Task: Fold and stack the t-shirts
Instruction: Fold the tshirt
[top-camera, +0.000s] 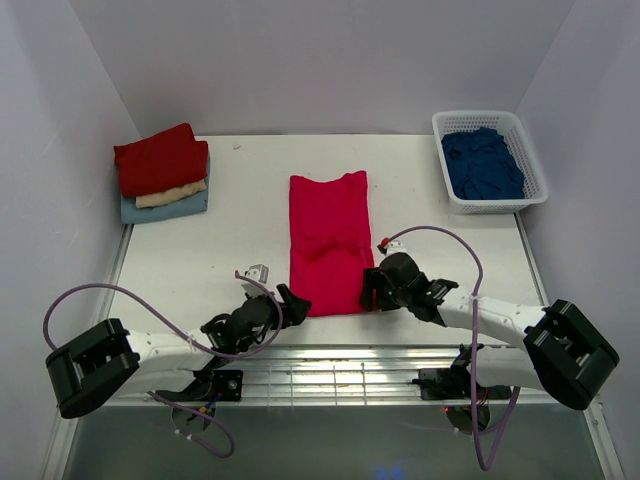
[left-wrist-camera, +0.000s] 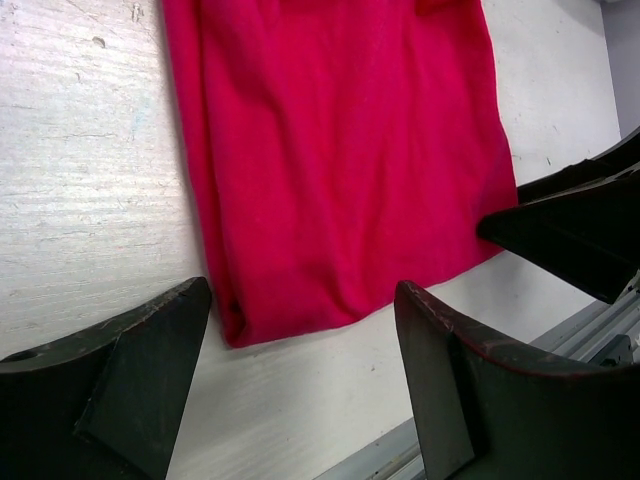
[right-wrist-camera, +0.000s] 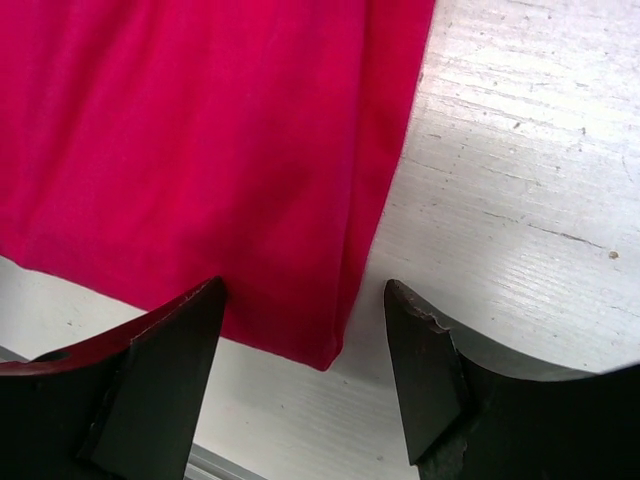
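You face a white table between pale grey walls. From above, the crimson t-shirt lies mid-table, narrowed to a long strip; a folded stack sits far left; navy shirts fill the basket far right; your left gripper and right gripper flank the strip's near hem, probably to lift both corners together.

Left wrist: jaws spread wide, holding nothing; the shirt's near-left corner lies just ahead of them.

Right wrist: jaws equally wide and empty, straddling the near-right corner.
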